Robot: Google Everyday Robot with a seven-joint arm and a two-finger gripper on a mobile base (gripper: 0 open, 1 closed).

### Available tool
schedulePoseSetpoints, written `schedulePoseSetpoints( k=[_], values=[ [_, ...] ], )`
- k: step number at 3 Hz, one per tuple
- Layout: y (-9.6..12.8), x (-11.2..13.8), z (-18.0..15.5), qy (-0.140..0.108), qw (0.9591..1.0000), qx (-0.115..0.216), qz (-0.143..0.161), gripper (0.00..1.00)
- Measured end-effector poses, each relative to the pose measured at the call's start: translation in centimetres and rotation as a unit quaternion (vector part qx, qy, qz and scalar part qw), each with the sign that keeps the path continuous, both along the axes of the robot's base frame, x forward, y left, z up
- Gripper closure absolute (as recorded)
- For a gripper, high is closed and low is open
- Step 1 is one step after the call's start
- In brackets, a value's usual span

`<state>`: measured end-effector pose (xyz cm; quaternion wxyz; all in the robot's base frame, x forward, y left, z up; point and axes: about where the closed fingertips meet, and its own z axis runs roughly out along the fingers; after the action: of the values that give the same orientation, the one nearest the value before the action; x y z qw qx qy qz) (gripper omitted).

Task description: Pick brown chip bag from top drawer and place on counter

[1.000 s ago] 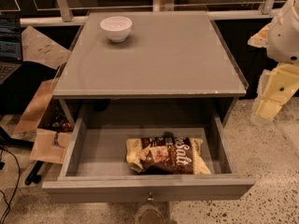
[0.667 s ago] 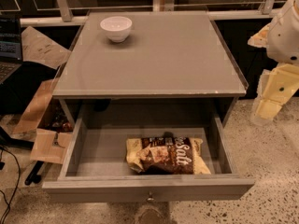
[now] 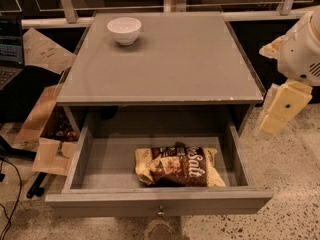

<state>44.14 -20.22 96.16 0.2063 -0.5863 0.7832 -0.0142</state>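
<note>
Brown chip bag [image 3: 177, 165] lies flat in the pulled-out top drawer [image 3: 100, 202], reachable from above; gripper [image 3: 282, 106] hangs right of the counter [image 3: 165, 59], open.

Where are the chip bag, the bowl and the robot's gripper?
brown chip bag [image 3: 180, 166], camera view: dark brown centre, inside the open top drawer [image 3: 160, 202].
bowl [image 3: 124, 31], camera view: its outer wall, back left on the counter [image 3: 170, 69].
gripper [image 3: 281, 109], camera view: pale yellow part, right of the counter.

chip bag [image 3: 177, 166] in drawer [image 3: 160, 202]; bowl [image 3: 124, 30] on counter [image 3: 175, 64]; tool [image 3: 281, 109] at right.
</note>
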Motion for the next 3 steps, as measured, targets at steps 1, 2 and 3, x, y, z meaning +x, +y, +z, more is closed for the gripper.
schedulePoseSetpoints(
  k=[1,2,3],
  values=[
    [1.0,0.8,-1.3,-0.023,0.9992,0.023,-0.023,0.0],
    [1.7,1.6,-3.1,-0.028,0.9973,0.063,-0.027,0.0],
    [2.9,1.8,-4.7,-0.019,0.9953,0.094,-0.014,0.0]
  ],
)
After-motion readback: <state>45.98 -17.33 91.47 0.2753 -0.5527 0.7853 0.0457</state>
